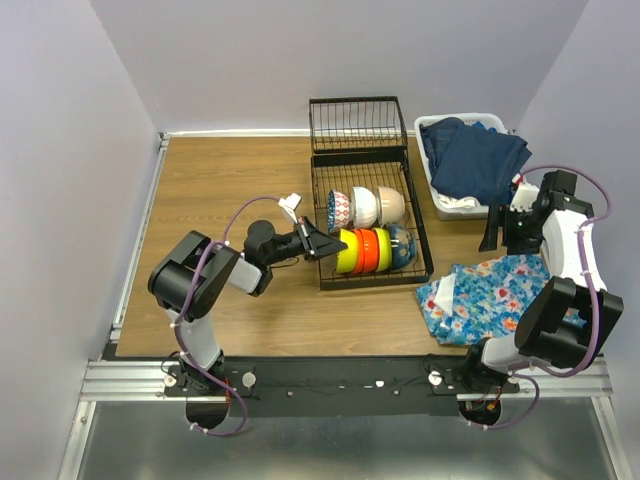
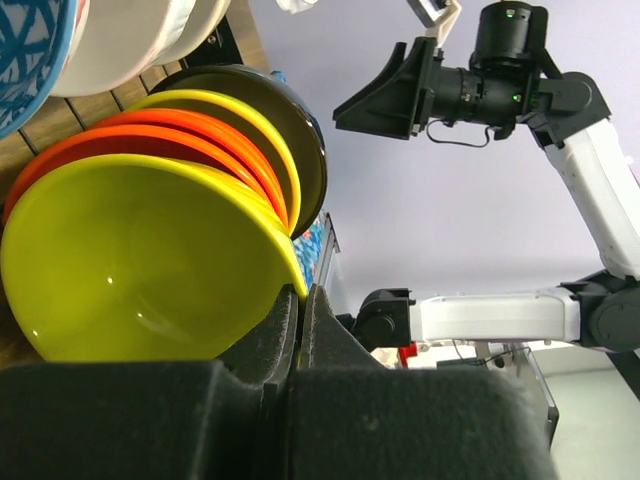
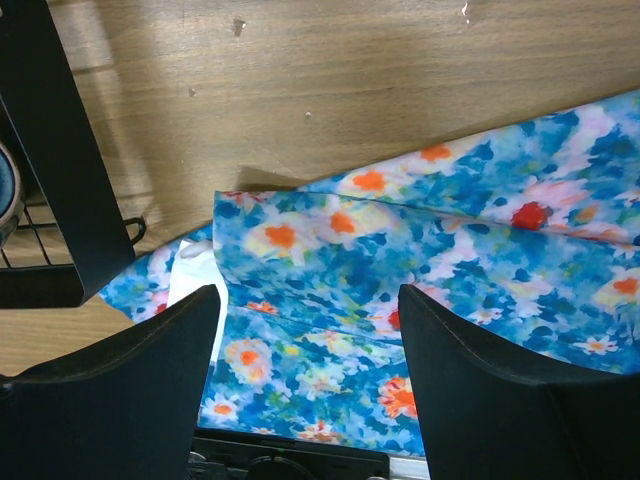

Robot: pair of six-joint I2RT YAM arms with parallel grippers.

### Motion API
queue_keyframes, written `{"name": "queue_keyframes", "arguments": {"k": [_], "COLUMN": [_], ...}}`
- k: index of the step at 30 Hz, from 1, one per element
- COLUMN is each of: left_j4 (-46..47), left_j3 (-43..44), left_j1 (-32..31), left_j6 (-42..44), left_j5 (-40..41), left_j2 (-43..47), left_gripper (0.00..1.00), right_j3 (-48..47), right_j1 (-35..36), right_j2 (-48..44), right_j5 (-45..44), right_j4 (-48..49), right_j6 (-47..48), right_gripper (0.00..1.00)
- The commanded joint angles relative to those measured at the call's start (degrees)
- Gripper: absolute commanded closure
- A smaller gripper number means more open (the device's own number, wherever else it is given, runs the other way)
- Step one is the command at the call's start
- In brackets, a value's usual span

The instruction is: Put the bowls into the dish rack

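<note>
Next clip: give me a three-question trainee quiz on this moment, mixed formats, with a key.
1. True or false: the right pincer is shut.
2. Which bowl in the long black wire dish rack does the left pincer hold by the rim? A: round orange bowl. B: round lime green bowl. C: round white bowl.
3. What lies in the white plastic tub?
Key: 1 false, it is open above the blue floral cloth. 2 B. 3 dark blue cloth.
</note>
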State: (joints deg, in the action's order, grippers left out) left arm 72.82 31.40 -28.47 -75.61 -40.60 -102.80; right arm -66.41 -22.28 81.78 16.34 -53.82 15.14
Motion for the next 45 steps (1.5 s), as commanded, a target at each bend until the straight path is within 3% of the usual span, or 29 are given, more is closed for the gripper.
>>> {"name": "queue_keyframes", "arguments": {"k": [1,8,22,34,39,45], "left_j4": [7.7,23.4,23.3,23.6,23.9,23.9], "left_j3": [0.1,5.0,0.4,-1.1,3.3,3.6], "left_j1": [-0.4,-0.5,1.7,1.7,1.8,1.6], "left_j6": [-1.2,-11.8,-9.1,-7.0,-10.0,-12.5], "left_j5": [-0.3,-0.6,-5.9,-8.3,-12.0,-9.7], "left_j2": [-3.3,-11.1,-7.1,-12.7,-16.1,-12.5], "left_gripper": [1.00,1.00,1.00,1.00,1.00,1.00], "right_j3": [0.6,0.9,3.0,3.8,3.7,5.1], "right_j1": [0.1,0.1,0.1,0.1,0.1,0.1], "right_j2": [1.6,1.6,1.5,2.3,2.4,1.8], "right_j5": [-0.9,-1.1,-1.1,-1.0,-1.2,-1.0], "right_j4": [0.6,0.8,1.4,1.9,1.9,2.1], "right_j6": [0.8,0.9,0.9,0.9,0.9,0.6], "right_gripper": [0.20,0.20,0.20,0.20,0.20,0.20]}}
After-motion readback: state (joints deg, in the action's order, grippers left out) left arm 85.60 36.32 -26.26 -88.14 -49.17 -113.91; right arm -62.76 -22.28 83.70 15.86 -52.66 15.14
